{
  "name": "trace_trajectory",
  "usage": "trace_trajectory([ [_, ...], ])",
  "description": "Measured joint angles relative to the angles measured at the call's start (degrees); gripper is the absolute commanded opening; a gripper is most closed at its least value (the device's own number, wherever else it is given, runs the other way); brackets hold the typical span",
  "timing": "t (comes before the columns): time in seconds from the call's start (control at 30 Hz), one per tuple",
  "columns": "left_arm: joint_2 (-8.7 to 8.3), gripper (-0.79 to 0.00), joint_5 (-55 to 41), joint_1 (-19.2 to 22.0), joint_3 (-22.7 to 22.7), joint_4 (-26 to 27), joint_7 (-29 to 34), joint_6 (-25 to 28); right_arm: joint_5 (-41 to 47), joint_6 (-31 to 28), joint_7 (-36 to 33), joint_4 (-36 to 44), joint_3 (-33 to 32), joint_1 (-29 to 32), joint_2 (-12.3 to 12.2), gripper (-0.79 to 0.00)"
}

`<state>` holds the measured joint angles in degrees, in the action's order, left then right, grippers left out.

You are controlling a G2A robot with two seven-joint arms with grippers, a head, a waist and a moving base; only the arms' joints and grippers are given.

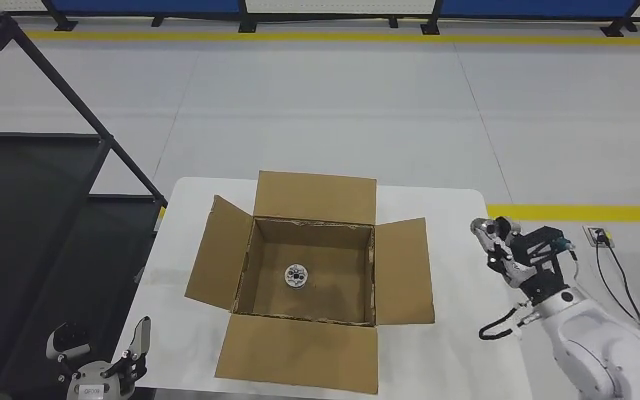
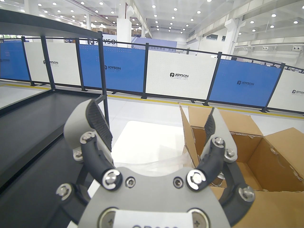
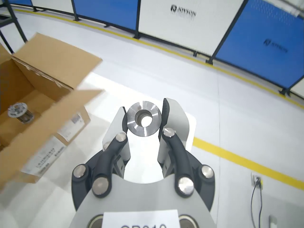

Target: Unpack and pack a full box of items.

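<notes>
Because the job was to empty a box and fill it again, the brown box sat in the middle of the white table with all four flaps folded out, so both arms could get inside from above. One small round metal part stood on the box floor, near the middle, and nothing else could be seen in there. The right gripper was out past the right flap, near the right edge of the table. Its two fingers were pinching a shiny metal ring by its outer edge, one finger on each side, with the hole facing the wrist camera. Holding the ring by its sides likely kept it from slipping or rolling away. I think the ring was on its way into the box, not out, but I could not be sure of that. The left gripper was low at the near left corner of the table, beside the black shelf. Its fingers were spread wide and held nothing. That seemed like a good waiting spot, since it left the box free for the other arm, and open fingers were ready for the next part.
</notes>
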<state>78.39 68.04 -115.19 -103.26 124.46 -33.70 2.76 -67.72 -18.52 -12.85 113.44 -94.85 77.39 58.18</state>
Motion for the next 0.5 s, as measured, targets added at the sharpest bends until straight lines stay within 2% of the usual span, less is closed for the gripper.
trace_trajectory([
  [0.13, 0.0, 0.0, 0.0, 0.0, 0.0, 0.0, 0.0, 0.0, -3.1, -3.4, -6.2, 7.4, 6.8, -5.0, 0.1, -0.785],
  [0.23, 0.0, 0.0, 0.0, 0.0, 0.0, 0.0, 0.0, 0.0, -3.5, -7.5, -11.6, 6.3, 15.3, -12.5, 0.7, -0.785],
  [0.33, 0.0, 0.0, 0.0, 0.0, 0.0, 0.0, 0.0, 0.0, -1.7, -10.7, -17.0, 0.4, 25.5, -22.3, 2.0, -0.785],
  [0.5, 0.0, 0.0, 0.0, 0.0, 0.0, 0.0, 0.0, 0.0, 4.4, -12.5, -25.9, -15.8, 42.7, -39.4, 6.3, -0.785],
])
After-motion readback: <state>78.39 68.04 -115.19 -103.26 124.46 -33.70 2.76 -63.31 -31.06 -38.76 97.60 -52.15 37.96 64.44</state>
